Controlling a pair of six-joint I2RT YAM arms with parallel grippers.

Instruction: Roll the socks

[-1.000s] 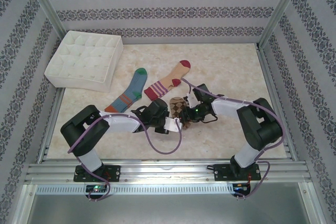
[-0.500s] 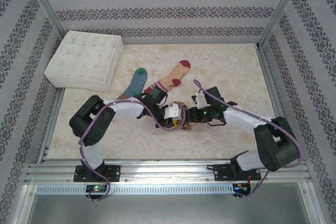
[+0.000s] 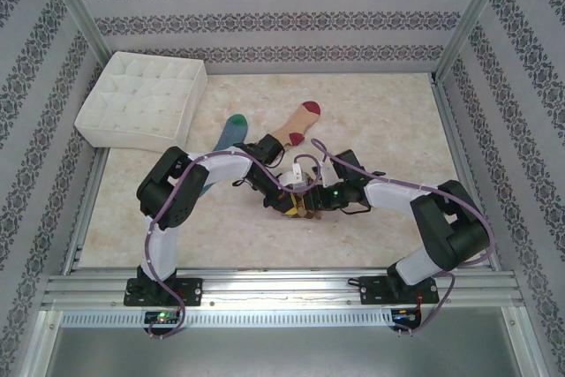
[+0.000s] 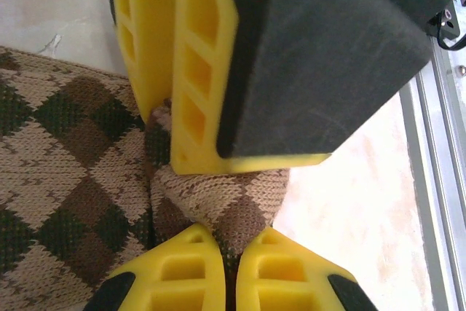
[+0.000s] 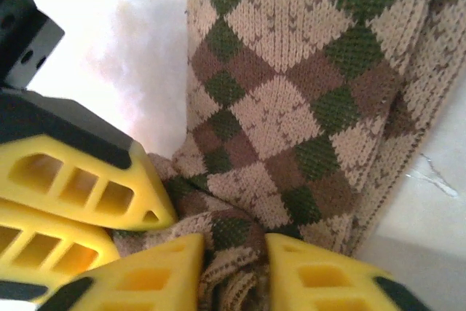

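Within the last second both arms have stayed over the middle of the surface (image 3: 388, 121), working on the argyle sock (image 5: 306, 92), which earlier lay spread a little further back and now looks gathered into a smaller bundle beneath them. The left pincer (image 4: 233, 237) is pressed together, as it was a second ago, with a fold of the diamond-patterned knit nipped between its yellow tips. The right pincer (image 5: 234, 244) stood wider a moment ago and has since narrowed. In the right wrist view a bunched roll of the same sock fills the gap between its fingers, so it appears to be pinching that fold from the opposite side, its tips meeting the left pincer's almost nose to nose. The left arm now reaches across the blue sock (image 3: 231, 125), leaving little more than its green toe showing, where before the whole sock was plain to see. The tan sock (image 3: 296, 125) with the maroon toe lies flat and unrolled just behind the arms, in the same place as before, and the white box (image 3: 146, 94) sits undisturbed at the far left. This reads as the first sock mid-roll, with both pincers holding the bundle. The other two socks are not yet begun, so most of the job remains.
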